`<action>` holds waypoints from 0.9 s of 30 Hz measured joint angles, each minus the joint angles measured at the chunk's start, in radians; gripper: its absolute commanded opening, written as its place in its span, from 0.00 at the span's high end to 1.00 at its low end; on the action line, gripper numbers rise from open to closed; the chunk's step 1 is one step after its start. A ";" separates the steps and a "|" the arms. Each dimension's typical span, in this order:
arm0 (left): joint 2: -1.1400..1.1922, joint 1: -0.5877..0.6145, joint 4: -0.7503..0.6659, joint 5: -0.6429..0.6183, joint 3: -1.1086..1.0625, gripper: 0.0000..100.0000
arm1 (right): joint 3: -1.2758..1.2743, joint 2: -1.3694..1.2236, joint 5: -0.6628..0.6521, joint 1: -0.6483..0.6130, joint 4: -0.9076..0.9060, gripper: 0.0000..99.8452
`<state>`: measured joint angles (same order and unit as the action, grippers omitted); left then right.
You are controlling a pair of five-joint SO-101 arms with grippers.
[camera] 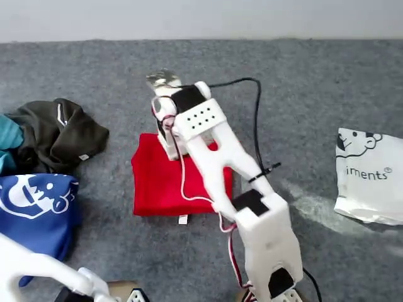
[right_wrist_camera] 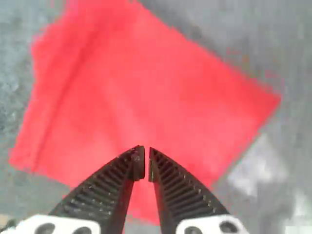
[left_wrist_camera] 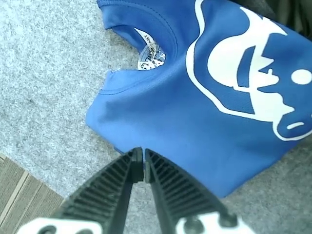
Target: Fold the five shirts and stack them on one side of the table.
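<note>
A flat, rectangular folded red shirt [camera: 167, 185] lies at the middle of the table. The white right arm [camera: 252, 214] stretches over its near right corner. The right gripper [right_wrist_camera: 146, 163] hangs above the red cloth with its black ribbed jaws pressed together and nothing between them.

At the table's left side lies a blue shirt [camera: 34, 207] with a large white print, loosely bunched. Its collar and neck label [left_wrist_camera: 151, 53] face up in the left wrist view. The left gripper [left_wrist_camera: 144, 163] sits over the edge of that blue cloth, its jaws closed on nothing.

Just beyond the blue one is a crumpled dark olive shirt [camera: 60, 135], and a bit of teal cloth [camera: 7, 141] touches it at the picture's left edge. Well apart, at the right side, rests a white plastic package with black print.

All of these lie on a grey felt-like cover [camera: 302, 94]. A strip of brown wooden surface [left_wrist_camera: 19, 195] shows past its edge.
</note>
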<state>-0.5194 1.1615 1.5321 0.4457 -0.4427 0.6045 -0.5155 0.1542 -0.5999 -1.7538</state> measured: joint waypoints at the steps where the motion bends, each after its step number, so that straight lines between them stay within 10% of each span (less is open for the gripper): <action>1: 0.000 0.000 0.000 0.000 0.000 0.98 | -0.055 0.026 0.040 0.000 0.000 0.88; 10: 0.000 -0.031 -0.028 -0.002 -0.005 0.98 | -0.253 0.058 0.313 0.000 0.000 0.58; 19: 0.000 -0.071 -0.028 -0.002 -0.005 0.98 | -0.253 -0.140 0.336 0.002 0.080 0.69; 27: 0.000 -0.071 -0.028 0.000 -0.005 0.98 | -0.232 -0.239 0.281 0.005 0.121 1.00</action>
<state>-0.5194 1.0909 1.5044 0.4457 -0.4473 0.3728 -0.7549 0.4350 -0.5953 -1.6326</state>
